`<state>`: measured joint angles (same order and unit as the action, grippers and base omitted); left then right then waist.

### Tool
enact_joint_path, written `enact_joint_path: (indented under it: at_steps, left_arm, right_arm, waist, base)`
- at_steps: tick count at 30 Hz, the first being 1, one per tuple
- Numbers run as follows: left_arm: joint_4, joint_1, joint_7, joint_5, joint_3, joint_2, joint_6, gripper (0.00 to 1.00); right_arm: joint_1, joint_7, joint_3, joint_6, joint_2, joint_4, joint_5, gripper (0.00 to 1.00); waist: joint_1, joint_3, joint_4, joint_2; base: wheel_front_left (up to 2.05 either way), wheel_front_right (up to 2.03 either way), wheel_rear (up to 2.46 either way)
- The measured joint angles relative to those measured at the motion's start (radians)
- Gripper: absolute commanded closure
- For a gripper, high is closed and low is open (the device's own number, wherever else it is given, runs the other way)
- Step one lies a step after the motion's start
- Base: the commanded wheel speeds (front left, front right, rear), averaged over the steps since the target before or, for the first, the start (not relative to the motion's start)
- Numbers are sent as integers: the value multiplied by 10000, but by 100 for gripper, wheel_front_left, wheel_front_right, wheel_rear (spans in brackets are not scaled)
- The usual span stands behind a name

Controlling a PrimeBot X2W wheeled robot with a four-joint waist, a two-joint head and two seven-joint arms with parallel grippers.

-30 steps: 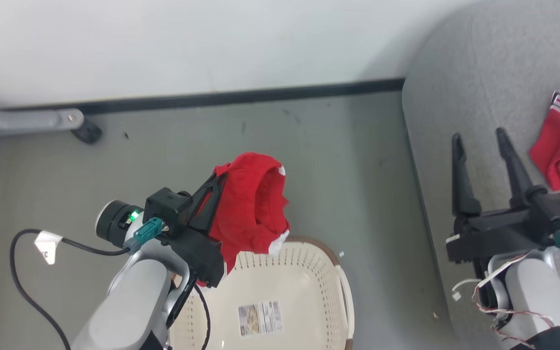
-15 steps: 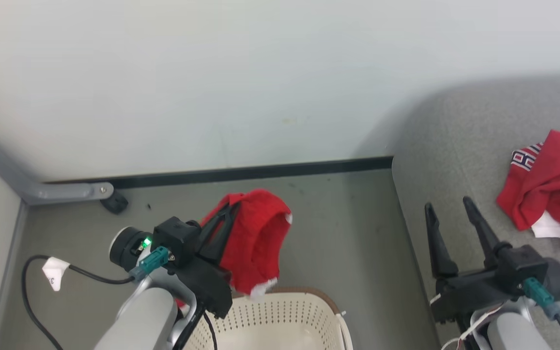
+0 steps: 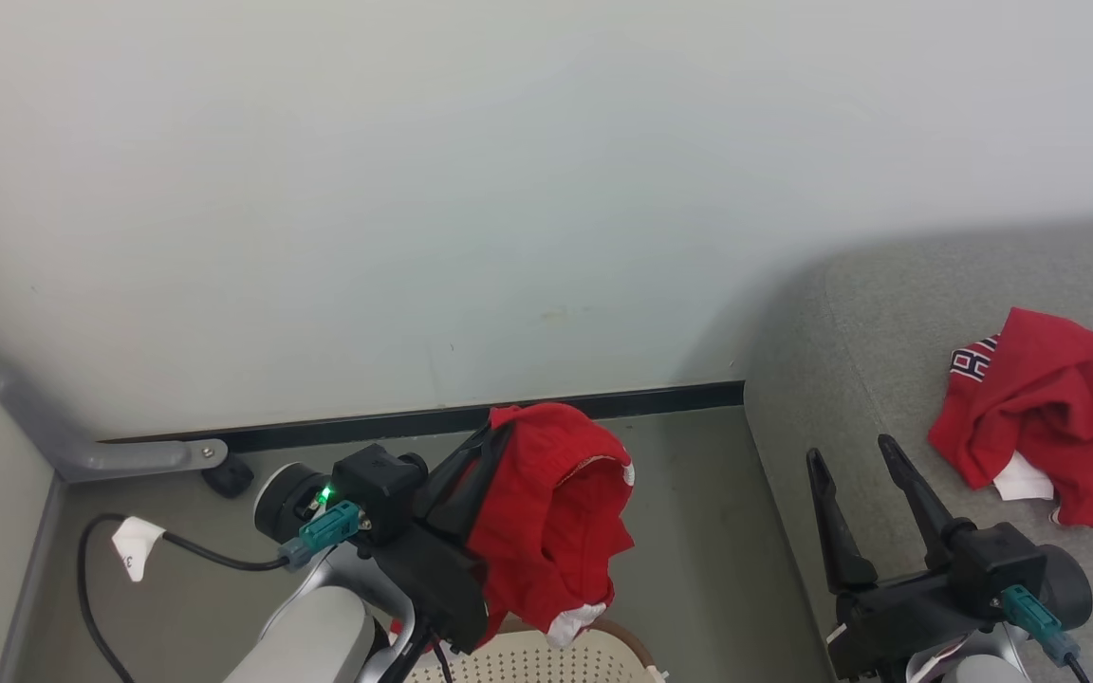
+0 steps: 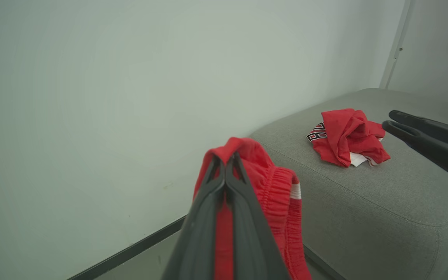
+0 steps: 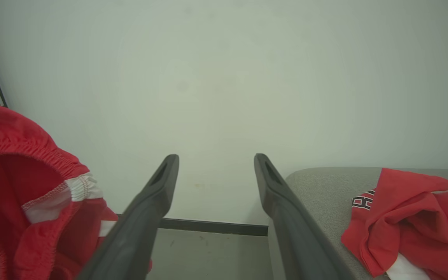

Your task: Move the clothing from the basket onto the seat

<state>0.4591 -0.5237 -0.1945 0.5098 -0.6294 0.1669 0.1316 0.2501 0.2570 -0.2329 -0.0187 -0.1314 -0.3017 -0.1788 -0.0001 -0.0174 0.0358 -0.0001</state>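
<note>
- Head view is showing the left claw (image 3: pixel 494 434) pressed together on a red garment (image 3: pixel 556 517), which is hanging limp above the basket (image 3: pixel 546 659) at the bottom centre of the frame.
- Left wrist view is showing its two fingers (image 4: pixel 243 182) pinching a fold just beside the gathered elastic waistband (image 4: pixel 282 182), with cloth draping down both sides of them.
- The fabric is looking soft, light and floppy. It is sagging under its own weight, so it should be carrying easily while swinging and trailing its lower hem.
- Sports cloth like this is likely feeling slick, so a thin pinch may be prone to slipping. The thicker elastic band is seeming the surest place to take hold, though how much cloth is sitting between the fingers is hard to tell.
- The right claw (image 3: pixel 848 451) is standing spread wide and holding nothing at the lower right of the head view, over the edge of the grey seat (image 3: pixel 850 332).
- A second red garment (image 3: pixel 1040 417) is lying crumpled on the seat at the right of the frame, well apart from the held one.
- Setting the held piece down there is probably calling for little more than clearing the seat's rounded edge.
</note>
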Motion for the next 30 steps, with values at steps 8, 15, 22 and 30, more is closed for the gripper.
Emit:
enact_joint_path:
  at_steps: [8,15,22,30]
  left_arm:
    - [-366,0,322,370,-50,-178,0,100]
    - [-506,-2,560,441,-251,-476,0,100]
    - [-598,-16,788,510,-374,-621,0,100]
    - [-773,-58,965,525,-598,-755,0,100]
  right_arm:
    - [-23,0,-111,-192,-40,25,23,0]
    - [133,-2,-397,-454,-82,-268,40,0]
    - [539,-2,-848,-715,-58,-899,50,0]
    - [752,-2,-1647,-961,159,-1697,109,0]
  waist:
    - [0,141,83,0]
    - [1,163,134,1]
    - [1,161,174,1]
    - [1,171,139,1]
  base:
    - [0,0,0]
    - [0,0,0]
    - [0,0,0]
    - [0,0,0]
